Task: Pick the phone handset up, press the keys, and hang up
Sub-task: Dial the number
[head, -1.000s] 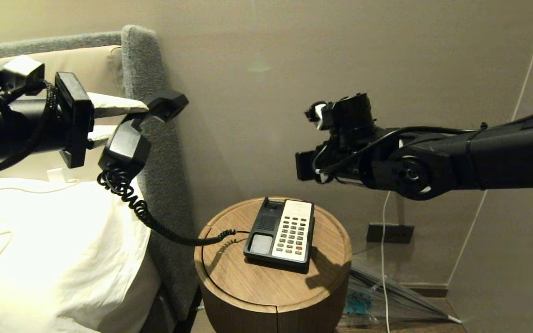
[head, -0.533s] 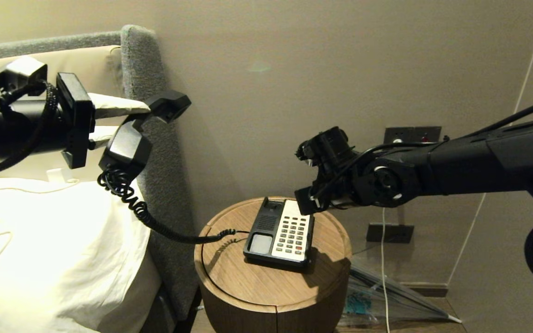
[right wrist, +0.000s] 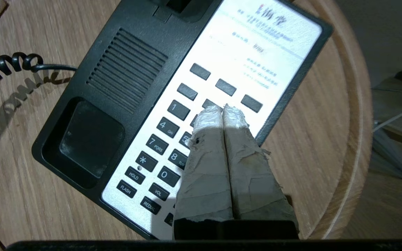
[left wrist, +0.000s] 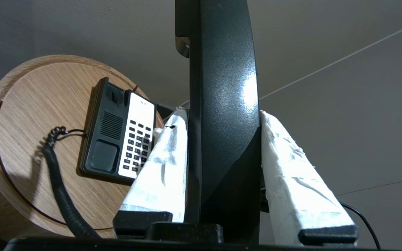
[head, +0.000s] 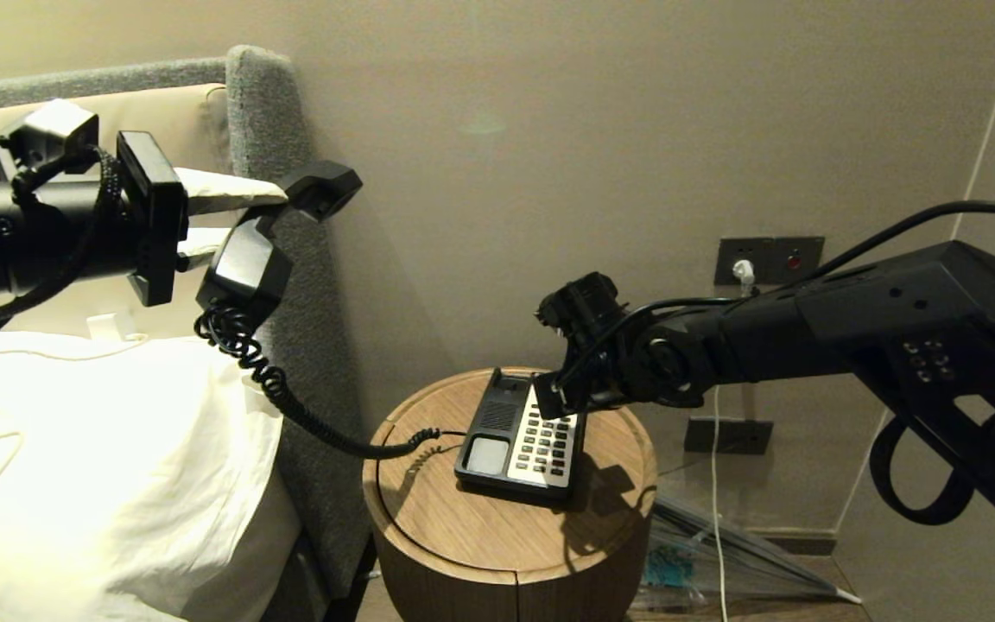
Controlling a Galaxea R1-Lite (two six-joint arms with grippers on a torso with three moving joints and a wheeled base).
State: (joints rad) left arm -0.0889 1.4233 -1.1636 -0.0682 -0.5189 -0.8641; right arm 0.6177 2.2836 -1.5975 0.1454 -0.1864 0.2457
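A round wooden bedside table (head: 428, 518) stands right of the bed, with the phone base (head: 484, 419) on top. Held up at the left, over the bed, the phone handset (head: 247, 259) is clamped mid-shaft by the left gripper (left wrist: 222, 118); rigid and glossy, it looks light but slippery, so the narrow middle suits best. The right gripper (right wrist: 222, 111), fingers pressed together, pokes at the keys (right wrist: 173, 129), which probably need only a gentle push.

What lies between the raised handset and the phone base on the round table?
In the head view, only the coiled cord spans from the phone handset, held by the left claw, to the phone base; nothing else lies between.
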